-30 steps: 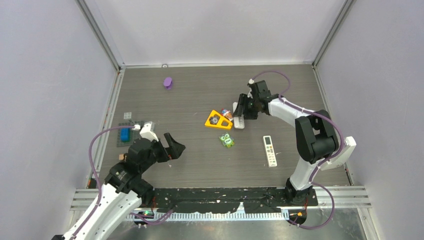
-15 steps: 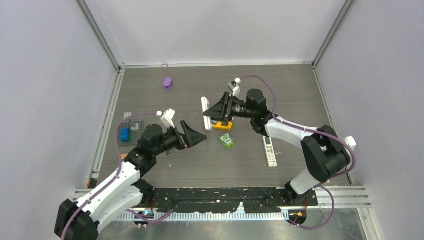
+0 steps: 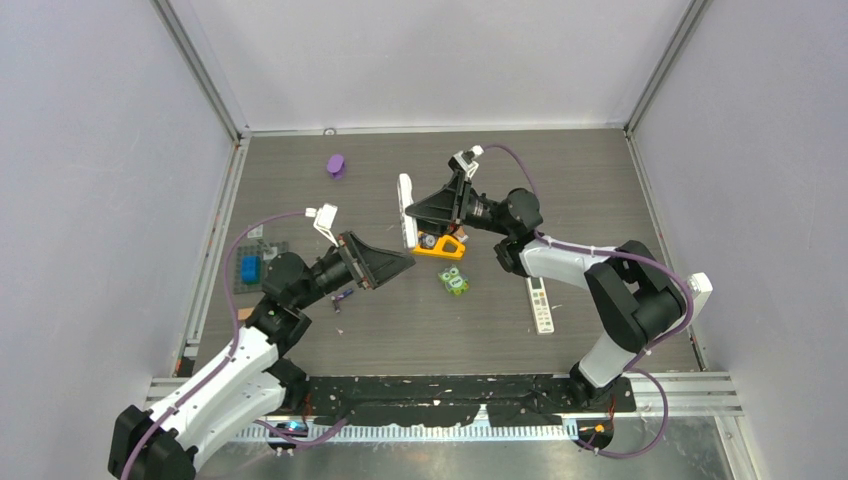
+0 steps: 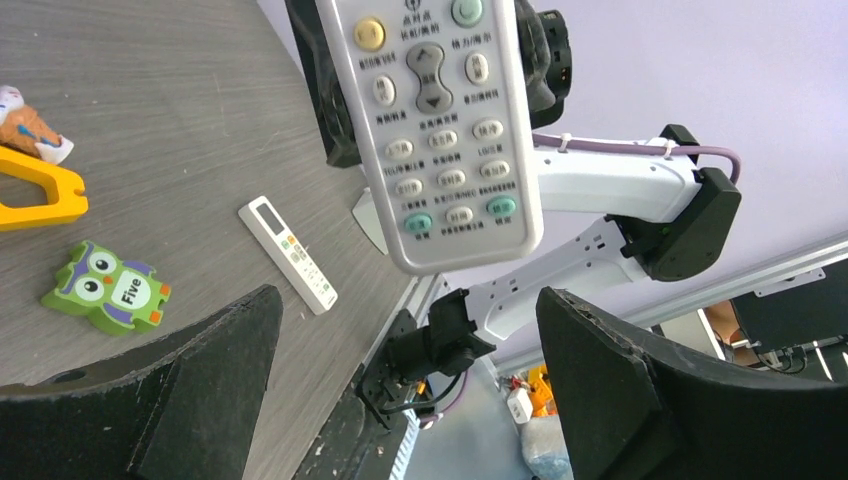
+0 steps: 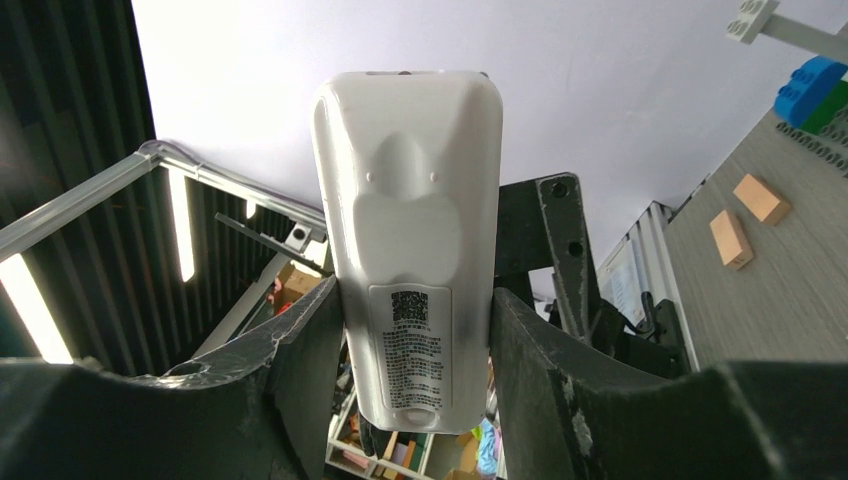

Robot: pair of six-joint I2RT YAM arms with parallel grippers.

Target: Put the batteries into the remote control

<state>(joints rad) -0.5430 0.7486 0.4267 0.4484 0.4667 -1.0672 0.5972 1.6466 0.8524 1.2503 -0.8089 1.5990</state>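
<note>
- My right hand (image 3: 422,208) is clamped on the white remote (image 4: 430,130), pinching its two long edges and holding it in the air above the middle of the desk (image 3: 600,180).
- My left hand (image 3: 385,262) is spread wide and holds nothing, facing the remote from close by.
- I judge the task barely begun. The back panel with its printed label (image 5: 410,345) looks closed, no cell is in either hand, and the batteries lie on the desk near my left hand.
- Left to do: open the back, fetch the batteries, seat them.
- The button face is turned toward my left hand and the plain back toward my right wrist.
- From above the remote shows edge-on, its long axis running far-to-near, crosswise to my right hand's reach.
- A second remote (image 3: 540,301) lies flat on the desk, well apart.
</note>
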